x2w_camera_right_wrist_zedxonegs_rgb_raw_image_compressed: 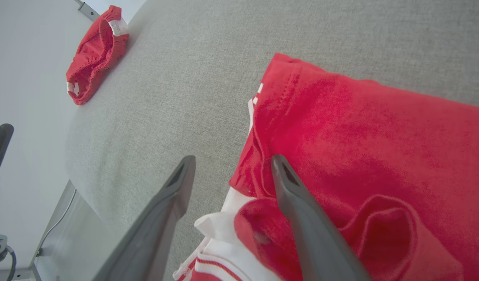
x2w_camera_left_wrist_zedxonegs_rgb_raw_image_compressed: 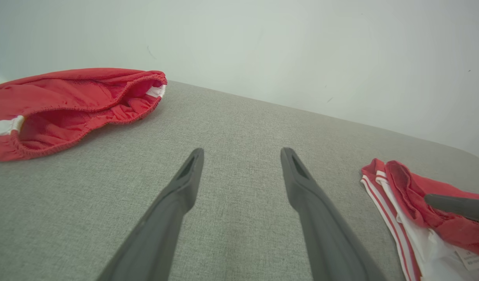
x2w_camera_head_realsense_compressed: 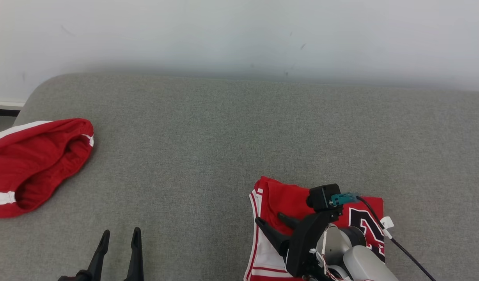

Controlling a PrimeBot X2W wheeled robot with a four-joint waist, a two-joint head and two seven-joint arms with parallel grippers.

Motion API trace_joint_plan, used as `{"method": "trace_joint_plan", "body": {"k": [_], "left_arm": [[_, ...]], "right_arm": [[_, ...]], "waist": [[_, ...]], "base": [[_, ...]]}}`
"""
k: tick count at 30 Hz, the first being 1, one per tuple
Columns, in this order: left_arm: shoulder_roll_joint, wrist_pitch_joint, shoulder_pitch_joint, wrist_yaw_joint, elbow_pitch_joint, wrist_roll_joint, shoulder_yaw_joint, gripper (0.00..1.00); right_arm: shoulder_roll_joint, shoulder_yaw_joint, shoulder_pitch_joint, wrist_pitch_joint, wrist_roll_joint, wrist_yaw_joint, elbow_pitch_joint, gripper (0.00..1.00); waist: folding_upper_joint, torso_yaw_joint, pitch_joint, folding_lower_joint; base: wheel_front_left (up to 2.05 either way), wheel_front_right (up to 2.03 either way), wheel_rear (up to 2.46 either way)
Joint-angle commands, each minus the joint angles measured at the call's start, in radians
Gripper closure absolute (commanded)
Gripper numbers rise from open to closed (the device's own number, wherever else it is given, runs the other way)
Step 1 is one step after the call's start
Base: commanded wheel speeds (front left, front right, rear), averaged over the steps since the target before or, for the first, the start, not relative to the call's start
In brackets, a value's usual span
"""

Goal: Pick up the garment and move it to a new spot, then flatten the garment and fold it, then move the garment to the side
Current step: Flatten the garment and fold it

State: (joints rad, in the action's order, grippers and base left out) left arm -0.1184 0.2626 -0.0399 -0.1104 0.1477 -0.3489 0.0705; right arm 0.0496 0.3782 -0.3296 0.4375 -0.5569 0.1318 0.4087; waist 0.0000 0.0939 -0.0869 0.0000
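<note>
We hold our right gripper (x2w_camera_head_realsense_compressed: 270, 218) spread and empty over the left edge of the folded red, white-trimmed jersey (x2w_camera_head_realsense_compressed: 286, 199) lying at the near right of the grey fabric surface (x2w_camera_head_realsense_compressed: 224, 136), likely its side spot, while our open left gripper (x2w_camera_head_realsense_compressed: 121, 232) hovers clear.

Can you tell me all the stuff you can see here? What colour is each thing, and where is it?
grey surface: one, grey fabric, spread across the middle
wall: one, white, behind the grey surface
jersey: one, red with white trim and a black number, folded, lower right of the grey surface
shorts: one pair, red with white stripes, at the far left edge
left hand: one, dark, open, bottom left over bare fabric
right hand: one, dark, open, over the jersey's left edge
</note>
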Motion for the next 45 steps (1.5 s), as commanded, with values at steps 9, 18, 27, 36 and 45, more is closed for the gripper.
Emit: {"method": "trace_joint_plan", "body": {"k": [9,18,27,36,45], "left_arm": [[0.008,0.003,-0.003,-0.007,0.002,0.013,-0.016,0.00],[0.014,0.003,0.001,-0.012,0.000,0.017,-0.026,0.00],[0.019,0.003,0.013,-0.015,0.009,0.020,-0.023,0.00],[0.021,0.003,0.009,-0.019,0.016,0.017,-0.022,0.00],[0.023,0.003,0.001,-0.021,0.020,0.015,-0.024,0.00]], "right_arm": [[0.003,-0.110,0.027,-0.019,0.041,-0.002,-0.180,0.00],[0.022,-0.316,0.151,0.063,0.266,-0.002,-0.249,1.00],[0.010,-0.233,0.185,0.100,0.316,-0.002,-0.210,1.00],[0.005,-0.012,0.187,0.129,0.254,-0.002,-0.155,1.00],[0.002,0.186,0.180,0.134,0.143,-0.002,-0.142,1.00]], "waist": [[0.0000,-0.019,0.011,0.0000],[0.0000,-0.035,0.007,0.0000],[0.0000,-0.035,0.003,0.0000],[0.0000,-0.021,0.014,0.0000],[0.0000,-0.017,0.027,0.0000]], "base": [[0.00,0.00,0.00],[0.00,0.00,0.00],[0.00,0.00,0.00],[0.00,0.00,0.00],[0.00,0.00,0.00]]}}
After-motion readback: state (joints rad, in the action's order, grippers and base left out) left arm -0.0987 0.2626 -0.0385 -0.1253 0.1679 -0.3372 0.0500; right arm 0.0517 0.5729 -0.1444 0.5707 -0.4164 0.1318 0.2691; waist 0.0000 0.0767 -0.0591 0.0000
